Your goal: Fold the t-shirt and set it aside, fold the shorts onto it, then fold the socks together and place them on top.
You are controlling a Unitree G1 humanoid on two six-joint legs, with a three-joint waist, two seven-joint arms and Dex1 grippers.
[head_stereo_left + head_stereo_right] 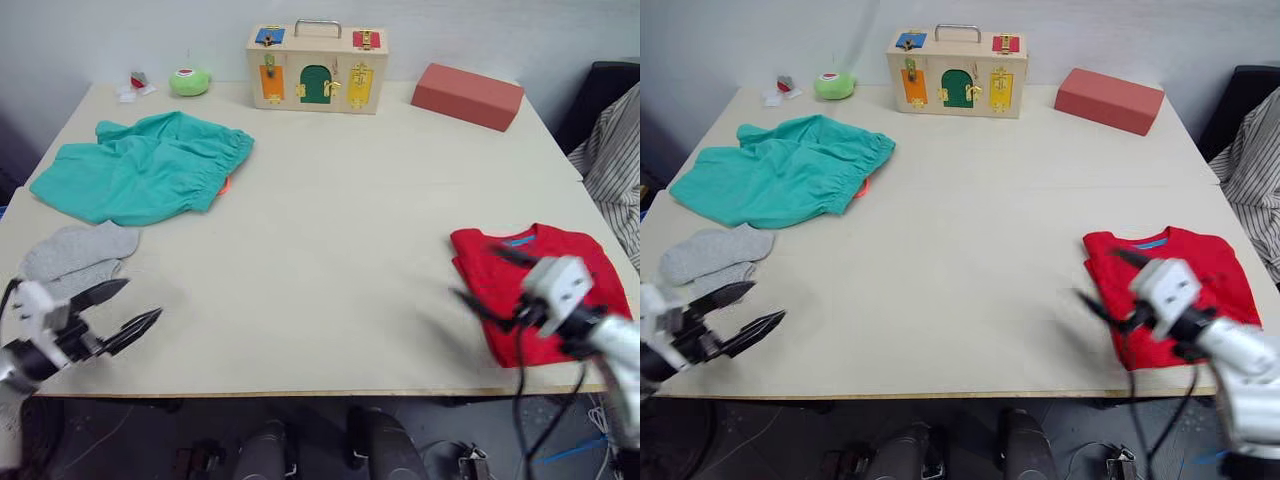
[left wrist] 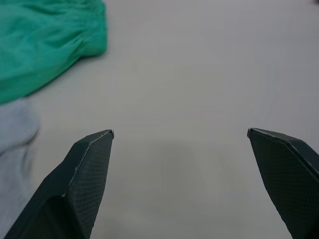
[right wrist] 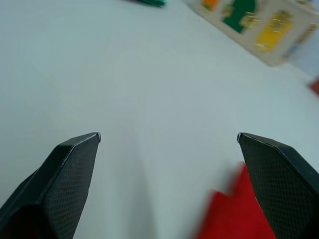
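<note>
The bright red cotton t-shirt lies folded into a compact rectangle at the near right of the pale wooden table, its blue neck label facing the far side. The teal-green cloth shorts are spread loosely at the far left, a bit of orange drawstring showing at their right edge, and the pair of light grey knit ankle socks lies just nearer than them, close to the left edge.

The right gripper hovers over the shirt's left edge with its two black fingers spread wide and nothing between them. The left gripper hangs near the front left corner, just beside the socks, jaws likewise wide apart and empty.

By my reading the shirt step is finished and the shorts come next — and that is where trouble could start. The shorts are well apart from the shirt, so a carry across the table could let limp cloth unfold or drag. The left gripper, reaching for them, could snag the socks on the way. The right gripper, so close to the shirt's edge, might catch a layer and spoil the fold.
</note>
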